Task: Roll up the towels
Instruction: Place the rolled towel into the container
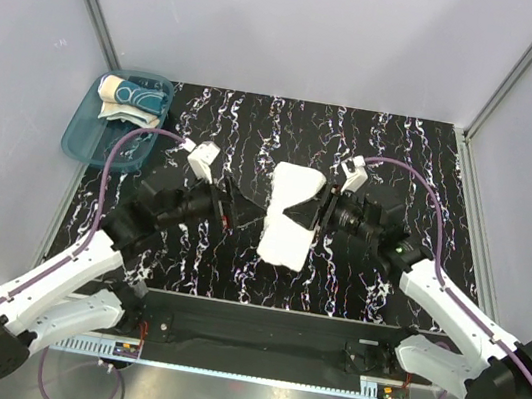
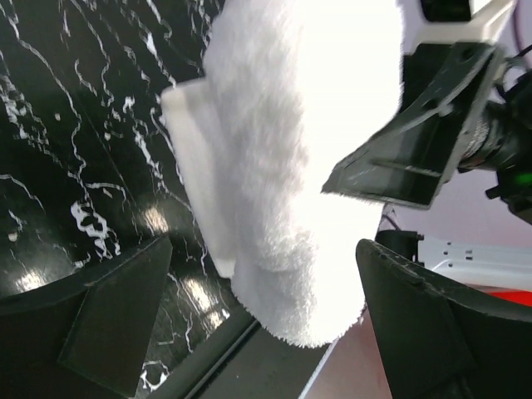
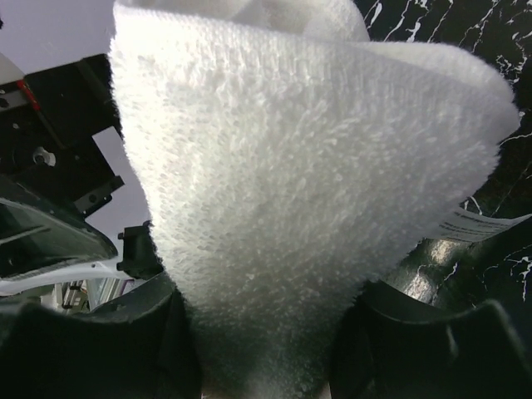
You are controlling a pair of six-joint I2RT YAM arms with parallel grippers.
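Note:
The white terry towel (image 1: 288, 218) hangs folded in the air over the middle of the black marbled table, pinched into a waist on its right side. My right gripper (image 1: 317, 213) is shut on that right edge; in the right wrist view the towel (image 3: 307, 166) bunches between the gripper's (image 3: 266, 362) fingers. My left gripper (image 1: 234, 214) is open and empty just left of the towel. In the left wrist view the towel (image 2: 291, 166) hangs ahead of the wide gap of the gripper (image 2: 274, 332). The cream-tan patterned towel (image 1: 125, 96) lies in the teal tub.
The translucent teal tub (image 1: 83, 138) stands at the table's far left corner, over the edge. Grey walls enclose the table on three sides. A white care label (image 3: 482, 224) sticks out from the towel. The right gripper's finger (image 2: 416, 150) shows in the left wrist view.

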